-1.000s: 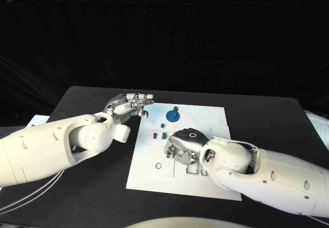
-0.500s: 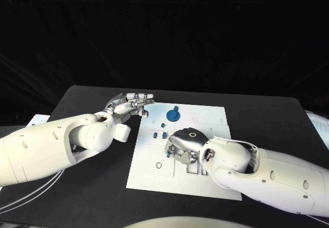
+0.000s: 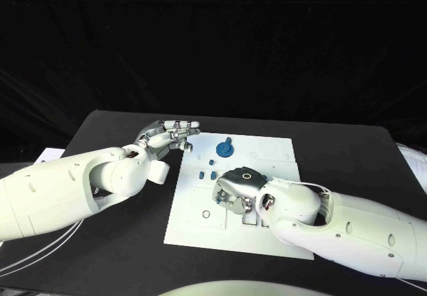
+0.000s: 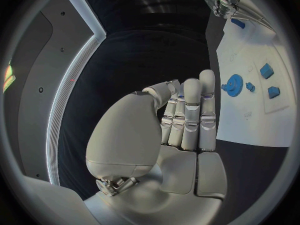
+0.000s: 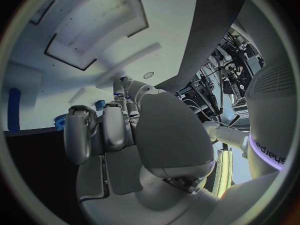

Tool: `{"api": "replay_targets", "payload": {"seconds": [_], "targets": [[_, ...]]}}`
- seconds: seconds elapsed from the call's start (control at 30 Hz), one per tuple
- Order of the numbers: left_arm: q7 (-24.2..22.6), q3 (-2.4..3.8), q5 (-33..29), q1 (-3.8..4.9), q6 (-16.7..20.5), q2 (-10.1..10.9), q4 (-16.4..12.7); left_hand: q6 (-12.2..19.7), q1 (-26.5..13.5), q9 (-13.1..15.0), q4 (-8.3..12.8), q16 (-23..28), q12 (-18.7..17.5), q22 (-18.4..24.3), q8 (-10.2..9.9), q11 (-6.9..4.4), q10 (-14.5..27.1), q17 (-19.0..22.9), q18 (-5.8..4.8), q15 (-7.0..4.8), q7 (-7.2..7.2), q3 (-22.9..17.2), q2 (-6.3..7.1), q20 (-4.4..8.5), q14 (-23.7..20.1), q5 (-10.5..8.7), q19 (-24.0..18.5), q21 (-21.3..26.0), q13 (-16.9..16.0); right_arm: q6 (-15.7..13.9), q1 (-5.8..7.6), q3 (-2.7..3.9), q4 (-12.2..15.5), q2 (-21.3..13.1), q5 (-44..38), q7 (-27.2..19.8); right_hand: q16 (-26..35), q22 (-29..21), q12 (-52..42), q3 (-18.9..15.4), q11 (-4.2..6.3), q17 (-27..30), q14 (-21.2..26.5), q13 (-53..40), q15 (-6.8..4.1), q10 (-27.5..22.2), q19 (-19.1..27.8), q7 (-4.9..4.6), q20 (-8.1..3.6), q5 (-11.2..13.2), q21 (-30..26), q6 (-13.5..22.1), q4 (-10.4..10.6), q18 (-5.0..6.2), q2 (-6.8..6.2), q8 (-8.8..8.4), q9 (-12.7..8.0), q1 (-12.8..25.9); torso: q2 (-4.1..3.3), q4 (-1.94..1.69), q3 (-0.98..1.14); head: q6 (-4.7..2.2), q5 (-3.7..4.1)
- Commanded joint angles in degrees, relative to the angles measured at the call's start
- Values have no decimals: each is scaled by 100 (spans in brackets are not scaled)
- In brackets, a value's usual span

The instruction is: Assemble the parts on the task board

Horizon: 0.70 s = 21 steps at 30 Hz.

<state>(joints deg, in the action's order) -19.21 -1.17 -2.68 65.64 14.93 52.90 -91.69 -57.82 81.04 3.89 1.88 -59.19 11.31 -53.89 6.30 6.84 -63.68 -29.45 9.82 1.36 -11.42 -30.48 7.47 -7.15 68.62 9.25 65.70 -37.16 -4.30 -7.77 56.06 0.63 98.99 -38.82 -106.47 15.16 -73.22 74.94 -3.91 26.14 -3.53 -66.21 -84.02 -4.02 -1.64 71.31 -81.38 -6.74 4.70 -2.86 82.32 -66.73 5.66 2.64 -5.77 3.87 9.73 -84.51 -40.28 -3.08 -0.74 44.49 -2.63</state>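
Note:
The white task board (image 3: 267,151) lies in the middle of the table. A blue gear (image 3: 224,148) stands at its far side, with small blue parts (image 3: 208,176) near its left edge. My right hand (image 3: 239,188) is curled down over the board's centre. A small blue part (image 5: 117,94) shows between its fingertips in the right wrist view. My left hand (image 3: 173,132) hovers off the board's far left corner, fingers straight and side by side, holding nothing. The left wrist view shows that hand (image 4: 184,115), the gear (image 4: 235,85) and two blue blocks (image 4: 267,70).
The black table (image 3: 116,132) stretches left of the board under my left arm and right of it (image 3: 347,154). White cables (image 3: 36,253) trail off the near left. A recessed slot area (image 3: 253,217) sits on the board below my right hand.
My right hand has edged slightly toward the near left over the board's centre. The left hand has stayed where it was.

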Motion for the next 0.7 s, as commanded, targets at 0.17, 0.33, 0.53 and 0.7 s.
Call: {"api": "replay_targets", "payload": {"seconds": [0.17,0.33,0.53,0.7], "targets": [[-4,4,21,-1,-115,2,-19,44,26,-9,30,14,28,-6,-17,-4,53,6,64,2,7,-1,20,30,-40,36,-4,1,8,388,-17,-32,-59,4,-53,158,104,154,34,-346,-186,165,-158,51,229,-683,150,-202,163,-36,-157,702,151,89,-248,-43,-191,479,4,2,-2,3,2],[14,4,21,-1,-127,7,-21,54,25,-9,43,13,36,-11,-16,0,68,14,64,4,4,0,22,28,-44,38,-8,-2,10,134,-17,-35,-66,-22,-51,181,397,-317,11,-673,-350,569,-40,42,354,-1506,503,-335,306,-27,-520,1209,98,211,-244,-36,-379,457,4,1,3,-4,6],[32,3,23,-1,-157,9,-15,64,19,-9,48,14,39,-13,-18,4,80,19,64,7,-1,3,25,26,-48,37,-12,-2,12,-293,-17,-34,13,-119,-43,85,479,-372,-139,-754,-334,682,-20,16,343,-1407,525,-328,313,-83,-575,1179,41,224,-156,-8,-411,350,3,2,7,-25,25],[54,3,25,-1,-184,5,-2,64,19,-9,48,14,39,-13,-18,4,80,19,64,7,-1,3,25,26,-48,37,-12,-2,12,-530,-12,16,197,-381,253,-18,467,-272,-316,-744,-281,678,-44,16,297,-1162,415,-289,274,-147,-502,1004,24,196,-75,27,-414,293,5,-2,5,-43,54]]}}
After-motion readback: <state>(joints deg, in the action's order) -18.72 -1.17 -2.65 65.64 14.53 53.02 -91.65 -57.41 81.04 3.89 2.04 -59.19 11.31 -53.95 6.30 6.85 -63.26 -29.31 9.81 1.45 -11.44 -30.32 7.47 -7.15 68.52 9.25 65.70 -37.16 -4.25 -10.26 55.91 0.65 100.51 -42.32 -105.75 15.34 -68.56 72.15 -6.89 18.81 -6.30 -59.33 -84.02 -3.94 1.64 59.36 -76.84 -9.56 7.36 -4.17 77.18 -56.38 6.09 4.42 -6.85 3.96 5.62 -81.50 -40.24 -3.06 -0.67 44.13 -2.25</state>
